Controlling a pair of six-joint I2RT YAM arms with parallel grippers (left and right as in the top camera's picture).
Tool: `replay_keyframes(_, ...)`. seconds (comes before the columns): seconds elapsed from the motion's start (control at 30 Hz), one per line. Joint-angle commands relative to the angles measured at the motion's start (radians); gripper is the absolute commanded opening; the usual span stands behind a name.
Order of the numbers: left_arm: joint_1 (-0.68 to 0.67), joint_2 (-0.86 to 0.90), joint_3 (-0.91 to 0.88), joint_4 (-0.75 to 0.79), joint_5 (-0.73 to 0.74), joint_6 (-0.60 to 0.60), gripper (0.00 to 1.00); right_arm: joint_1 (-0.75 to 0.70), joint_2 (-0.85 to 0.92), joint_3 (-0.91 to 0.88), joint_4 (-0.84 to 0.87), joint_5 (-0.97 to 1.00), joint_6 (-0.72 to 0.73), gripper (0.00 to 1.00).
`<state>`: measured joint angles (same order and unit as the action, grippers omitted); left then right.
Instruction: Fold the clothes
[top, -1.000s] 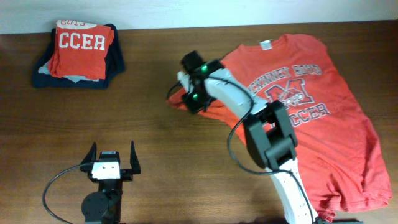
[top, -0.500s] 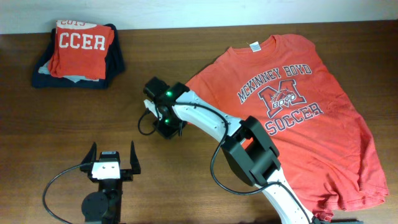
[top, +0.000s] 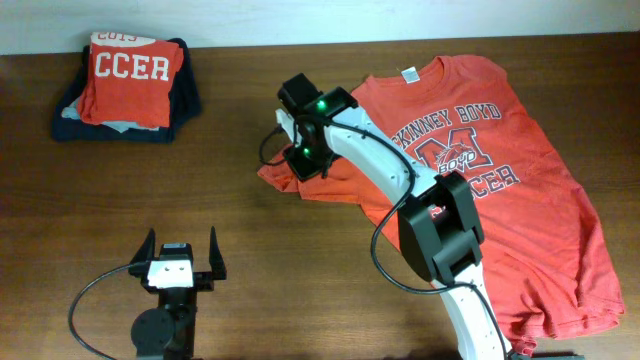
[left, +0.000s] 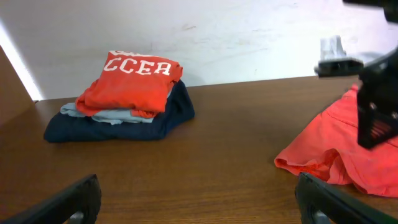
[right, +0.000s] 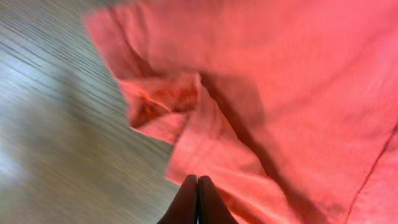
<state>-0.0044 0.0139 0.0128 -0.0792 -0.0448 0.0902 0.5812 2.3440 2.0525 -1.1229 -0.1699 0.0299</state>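
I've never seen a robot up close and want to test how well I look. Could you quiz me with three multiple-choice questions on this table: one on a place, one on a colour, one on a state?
1. Where is the folded pile of clothes relative to the spread orange-red cotton T-shirt?
A) left of it, apart, near the far corner of the wooden table
B) on top of it
C) underneath it

2. What colour is the bottom garment of that pile?
A) white
B) dark navy
C) green

3. How does the left gripper stand?
A) shut on cloth
B) shut on nothing
C) open and empty

Answers:
1 A: the overhead view shows bare wood between them.
2 B: navy cloth shows under the red and light-blue layers.
3 C: its fingers stand wide apart with only table between them.
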Motion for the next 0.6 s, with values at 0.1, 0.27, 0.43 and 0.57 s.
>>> replay_keyframes(0.1,-0.004,-0.007,-0.003,-0.002,0.003,0.016,0.99,0.006,-0.013,-0.051,0.027,0.029,0.036,0.04)
replay_keyframes(0.27,-0.004,-0.007,-0.003,-0.002,0.003,0.016,0.99,0.007,-0.013,-0.052,0.031,0.067,0.063,0.04)
replay_keyframes(0.43,-0.004,-0.007,-0.003,-0.002,0.003,0.016,0.99,0.007,-0.007,-0.052,0.03,0.137,0.092,0.04)
replay_keyframes(0.57,-0.004,-0.007,-0.003,-0.002,0.003,0.016,0.99,0.008,0.012,-0.053,0.031,0.136,0.119,0.04)
